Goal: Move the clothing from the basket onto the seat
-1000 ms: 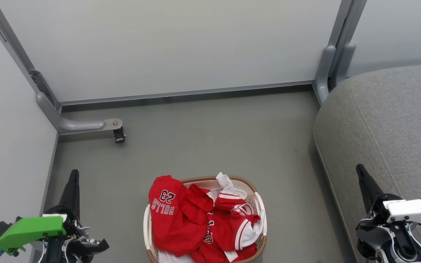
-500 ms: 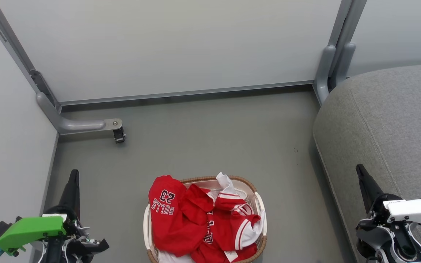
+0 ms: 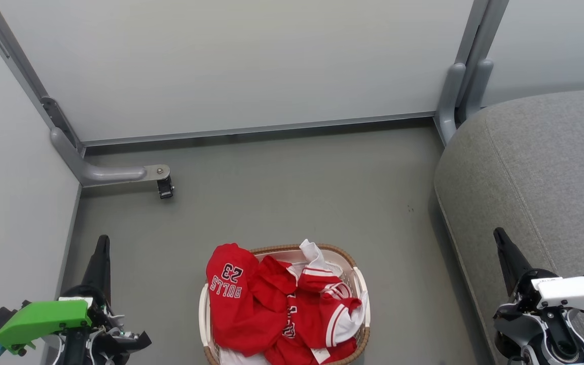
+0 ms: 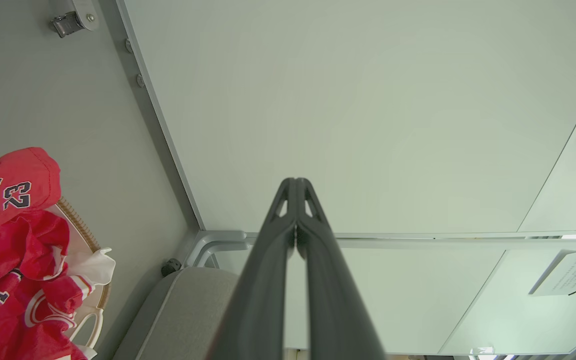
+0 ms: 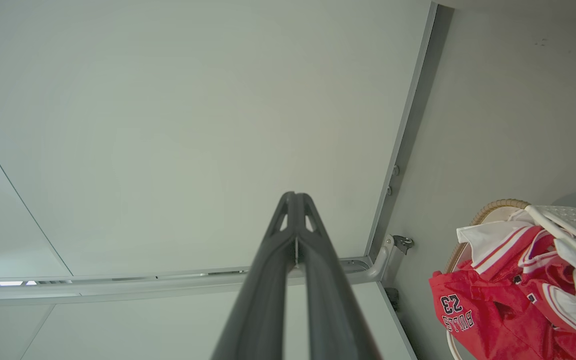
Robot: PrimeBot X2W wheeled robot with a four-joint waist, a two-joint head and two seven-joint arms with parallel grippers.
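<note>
Clothing [image 3: 271,309]: red heap with white trim, filling basket [image 3: 359,284] at 6 o'clock of head view; "BULLS 23" jersey spills over the rim at the basket's 10 o'clock.
Seat [image 3: 550,167]: grey cushion at 3 o'clock, bare, well apart from basket across floor [image 3: 297,203].
Left gripper [image 3: 102,243]: 8 o'clock; fingers pressed together, nothing between them.
Right gripper [image 3: 499,235]: 4 o'clock, over the seat's edge; likewise closed and empty.
Clothing to grippers: 4 o'clock of left tip, 8 o'clock of right tip; well apart from both.
Stage: judged the start; nothing on seat.
Risk, approach: closed fingers would only shove the heap unless parted first.
Risk, white cloth [image 3: 315,252]: perhaps liner, at the heap's 12 o'clock; a deep pinch could haul it out too.
Risk, basket: looks light; tangled pieces may drag or tip it.
Risk, drop: a trailing piece could slip to floor short of seat.
</note>
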